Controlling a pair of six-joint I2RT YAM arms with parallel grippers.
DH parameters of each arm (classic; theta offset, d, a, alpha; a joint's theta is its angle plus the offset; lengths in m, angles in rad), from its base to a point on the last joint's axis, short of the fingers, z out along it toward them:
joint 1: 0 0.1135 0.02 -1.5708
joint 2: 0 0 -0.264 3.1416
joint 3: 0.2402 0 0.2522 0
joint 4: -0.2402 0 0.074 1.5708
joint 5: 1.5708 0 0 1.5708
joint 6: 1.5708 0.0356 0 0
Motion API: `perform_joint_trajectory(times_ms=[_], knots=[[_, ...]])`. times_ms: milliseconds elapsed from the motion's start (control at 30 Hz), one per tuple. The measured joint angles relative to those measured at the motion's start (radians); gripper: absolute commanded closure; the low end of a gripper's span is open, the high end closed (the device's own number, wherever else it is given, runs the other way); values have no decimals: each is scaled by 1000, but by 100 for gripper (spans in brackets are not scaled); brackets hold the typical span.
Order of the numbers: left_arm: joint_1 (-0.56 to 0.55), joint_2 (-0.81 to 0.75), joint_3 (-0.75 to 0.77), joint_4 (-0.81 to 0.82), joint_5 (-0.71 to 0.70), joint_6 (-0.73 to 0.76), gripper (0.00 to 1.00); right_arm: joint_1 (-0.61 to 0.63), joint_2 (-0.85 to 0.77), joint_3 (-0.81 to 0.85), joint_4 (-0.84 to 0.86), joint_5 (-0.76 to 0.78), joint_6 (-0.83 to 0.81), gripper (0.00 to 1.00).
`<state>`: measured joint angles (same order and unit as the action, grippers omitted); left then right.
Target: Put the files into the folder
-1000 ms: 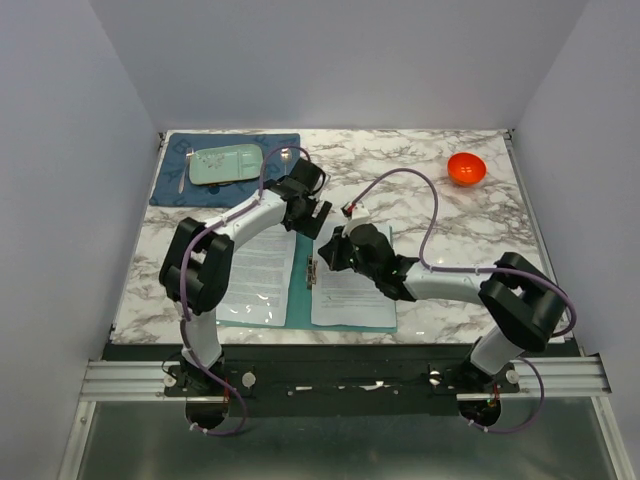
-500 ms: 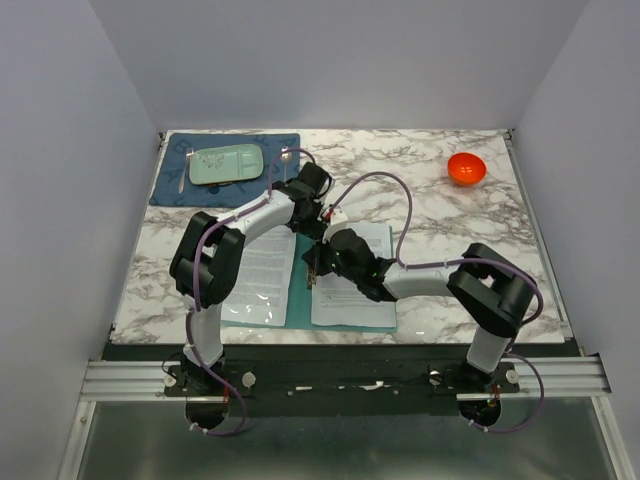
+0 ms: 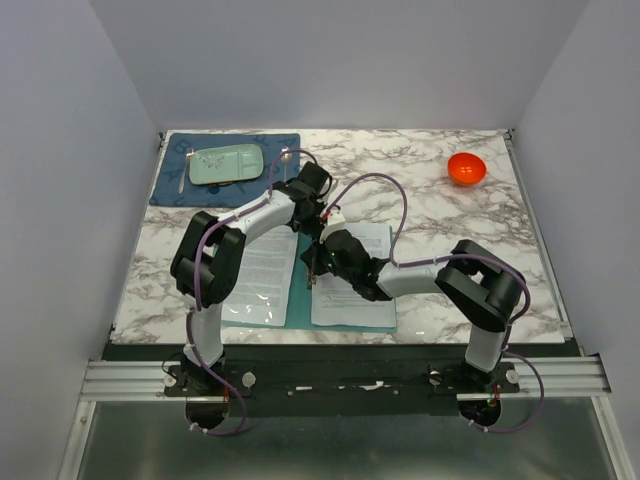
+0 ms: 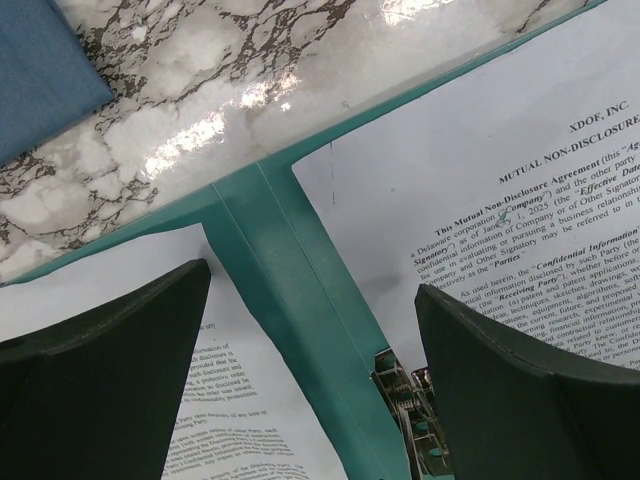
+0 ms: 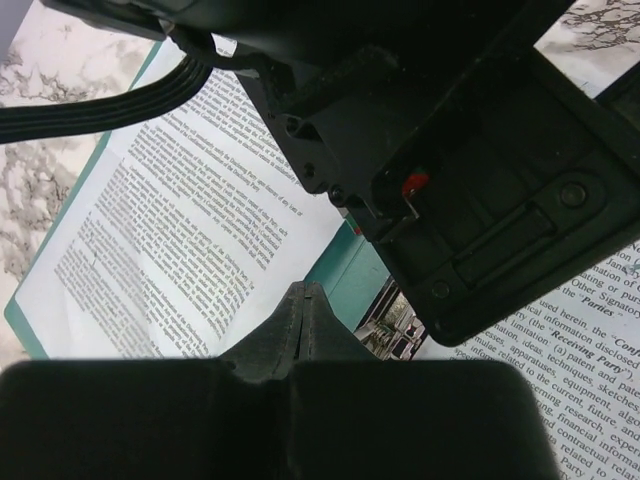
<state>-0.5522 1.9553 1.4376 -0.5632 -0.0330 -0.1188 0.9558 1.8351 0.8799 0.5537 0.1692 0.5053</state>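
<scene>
Left gripper [image 4: 312,280]: jaws spread wide, nothing between them. Its two dark fingers [image 4: 100,370] straddle the teal spine of the folder [image 4: 250,210] from above, one finger over each half, clear of the surface.

Right gripper [image 5: 305,310]: jaws pressed fully together with nothing held. The joined tips point down at the spine just beside the small metal clip [image 5: 400,325]. Whether they touch the folder cannot be told. The housing of the left gripper fills the upper part of the right wrist view, directly beyond these tips.

In the overhead view the two grippers meet over the middle of the folder [image 3: 300,290], the left gripper [image 3: 318,215] at its far end and the right gripper [image 3: 318,262] just nearer.

The folder lies open and flat on the marble table [image 3: 450,230], near the front edge. The files [image 3: 350,300] lie on it as printed white sheets, one on each half, on either side of the spine. The right sheet [image 4: 520,150] shows a heading in bold type.

Far left: a dark blue placemat [image 3: 170,180] carrying a pale green tray [image 3: 225,163]. Far right: an orange bowl [image 3: 466,168], well apart from the folder.
</scene>
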Motion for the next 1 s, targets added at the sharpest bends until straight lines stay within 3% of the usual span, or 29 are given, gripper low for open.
perform_joint_trajectory(times_ms=[1000], knots=[[0,48,-23,49,-12,39,1,0,24,-1,36,-73,32,99]])
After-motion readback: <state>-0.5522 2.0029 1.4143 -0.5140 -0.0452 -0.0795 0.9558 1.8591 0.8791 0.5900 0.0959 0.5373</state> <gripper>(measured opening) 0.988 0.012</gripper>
